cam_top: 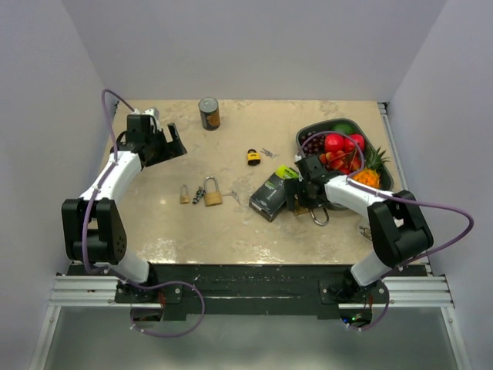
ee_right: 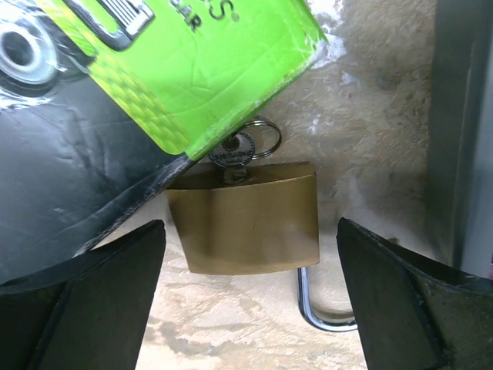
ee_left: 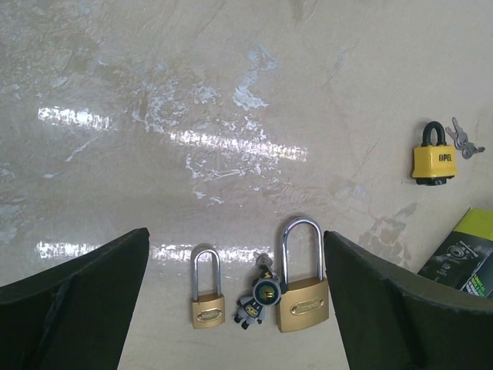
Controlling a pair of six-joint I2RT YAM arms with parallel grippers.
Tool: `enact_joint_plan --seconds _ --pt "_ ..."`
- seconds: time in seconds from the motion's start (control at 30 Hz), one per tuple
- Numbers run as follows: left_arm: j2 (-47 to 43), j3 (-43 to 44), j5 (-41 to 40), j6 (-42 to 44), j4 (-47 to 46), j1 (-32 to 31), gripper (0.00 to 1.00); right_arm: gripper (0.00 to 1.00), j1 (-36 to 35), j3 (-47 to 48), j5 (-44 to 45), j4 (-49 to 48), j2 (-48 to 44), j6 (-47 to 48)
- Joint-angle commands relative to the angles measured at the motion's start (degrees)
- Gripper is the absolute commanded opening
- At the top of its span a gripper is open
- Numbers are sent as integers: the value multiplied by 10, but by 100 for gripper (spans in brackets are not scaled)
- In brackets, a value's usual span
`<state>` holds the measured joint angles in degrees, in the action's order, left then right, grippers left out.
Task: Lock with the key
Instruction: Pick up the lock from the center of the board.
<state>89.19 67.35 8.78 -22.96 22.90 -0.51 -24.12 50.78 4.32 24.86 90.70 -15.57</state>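
Note:
A brass padlock (ee_right: 245, 216) lies on the table with a key (ee_right: 233, 153) in its keyhole and its steel shackle (ee_right: 320, 308) swung out. My right gripper (ee_right: 250, 254) is open just above it, one finger on each side of the body, touching nothing. In the top view this padlock's shackle (cam_top: 320, 216) shows beside my right gripper (cam_top: 300, 202). My left gripper (cam_top: 171, 141) hovers open at the far left. Its wrist view shows a small brass padlock (ee_left: 208, 304), a larger one (ee_left: 303, 297) and a key with a toy figure fob (ee_left: 260, 301) between the open fingers, well below them.
A green and black box (ee_right: 115, 92) overlaps the padlock's key end (cam_top: 271, 196). A yellow padlock (cam_top: 253, 157) with keys (cam_top: 267, 153) lies mid-table. A can (cam_top: 209, 113) stands at the back. A dark fruit basket (cam_top: 310, 131) sits close on the right, its wall (ee_right: 462, 116) beside my right finger.

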Motion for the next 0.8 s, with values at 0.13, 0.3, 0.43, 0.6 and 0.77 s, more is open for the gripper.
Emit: enact_joint_plan --seconds 0.13,0.3,0.43,0.6,0.77 --pt "16 37 8 2 -12 5 99 91 -15 -31 31 -40 4 -30" --pt "14 39 10 5 -12 5 99 76 -18 -39 30 -44 -6 -34" --pt "8 40 12 8 -10 5 99 48 -19 -32 33 -32 -21 -35" --pt "-10 37 18 19 -7 5 99 22 -19 -19 20 13 -67 -39" --pt "-37 15 43 23 -25 5 99 0 -18 -5 -22 40 -142 -33"
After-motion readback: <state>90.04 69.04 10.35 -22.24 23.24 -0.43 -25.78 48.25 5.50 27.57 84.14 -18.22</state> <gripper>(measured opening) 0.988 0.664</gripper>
